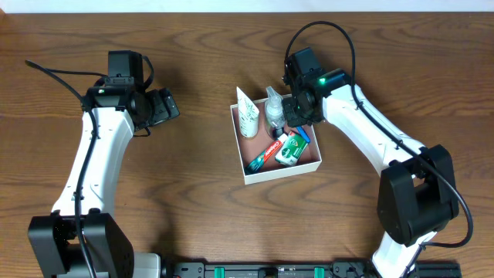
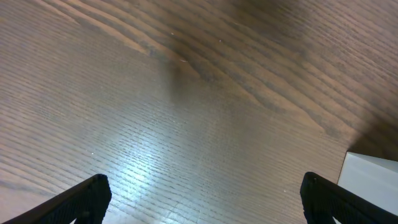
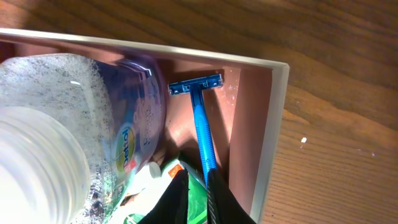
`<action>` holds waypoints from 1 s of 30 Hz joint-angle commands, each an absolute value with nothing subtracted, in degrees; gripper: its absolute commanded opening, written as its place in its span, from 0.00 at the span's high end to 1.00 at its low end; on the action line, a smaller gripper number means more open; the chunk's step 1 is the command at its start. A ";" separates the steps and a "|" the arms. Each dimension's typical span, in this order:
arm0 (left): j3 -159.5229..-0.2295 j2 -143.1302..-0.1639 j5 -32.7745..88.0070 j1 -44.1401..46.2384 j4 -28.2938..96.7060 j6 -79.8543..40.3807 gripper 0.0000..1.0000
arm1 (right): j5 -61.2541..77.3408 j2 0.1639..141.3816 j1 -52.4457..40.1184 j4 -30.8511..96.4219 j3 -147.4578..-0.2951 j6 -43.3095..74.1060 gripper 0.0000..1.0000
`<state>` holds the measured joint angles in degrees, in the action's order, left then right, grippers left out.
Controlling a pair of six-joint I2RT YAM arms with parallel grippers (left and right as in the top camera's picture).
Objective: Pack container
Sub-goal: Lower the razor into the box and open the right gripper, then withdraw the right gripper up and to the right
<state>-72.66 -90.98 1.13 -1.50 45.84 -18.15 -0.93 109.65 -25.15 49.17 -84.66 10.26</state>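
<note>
The container (image 1: 282, 173) is a square shallow white-walled box with a pinkish-brown inside, at the table's middle. It holds a white tube (image 1: 247, 114), a clear bottle (image 1: 275, 108), a toothpaste tube (image 1: 262, 157), a green-and-white soap box (image 1: 290, 149) and a blue razor (image 1: 302, 139). My right gripper (image 1: 297, 123) reaches down into its far right corner. In the right wrist view its fingers (image 3: 198, 177) are nearly together above the end of the razor's handle (image 3: 202, 130), whose head lies against the container's wall (image 3: 267, 137). My left gripper (image 1: 166, 106) is open and empty, left of the container.
The clear bottle (image 3: 93, 124) stands close to the left of the razor, and the soap box (image 3: 198, 199) lies under the right fingers. In the left wrist view, bare wood lies between the open fingers (image 2: 202, 199), with a white container corner (image 2: 373, 180) at the right.
</note>
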 commanded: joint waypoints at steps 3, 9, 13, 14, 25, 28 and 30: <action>-72.69 -90.72 1.06 -1.69 45.82 -17.63 0.02 | -1.91 107.57 -25.02 50.61 -88.68 10.63 0.89; -72.69 -90.72 1.06 -1.69 45.82 -17.63 0.02 | -7.60 103.48 -22.70 57.78 -95.15 10.63 0.83; -72.69 -90.72 1.06 -1.69 45.82 -17.63 0.02 | -12.80 99.85 -19.11 62.06 -97.89 10.63 0.74; -72.69 -90.72 1.06 -1.69 45.82 -17.63 0.02 | -14.02 98.72 -17.74 62.65 -97.91 10.63 0.66; -72.69 -90.72 1.06 -1.69 45.82 -17.63 0.02 | -14.68 94.83 1.96 70.26 -97.41 10.68 0.01; -72.69 -90.72 1.06 -1.69 45.82 -17.63 0.02 | -14.11 94.83 6.59 70.11 -96.60 10.68 0.01; -72.69 -90.72 1.06 -1.69 45.82 -17.63 0.02 | -14.11 94.85 8.82 70.06 -96.16 10.66 0.01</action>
<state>-72.66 -90.98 1.15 -1.50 45.84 -18.15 -13.80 95.22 5.89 69.93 -97.06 10.39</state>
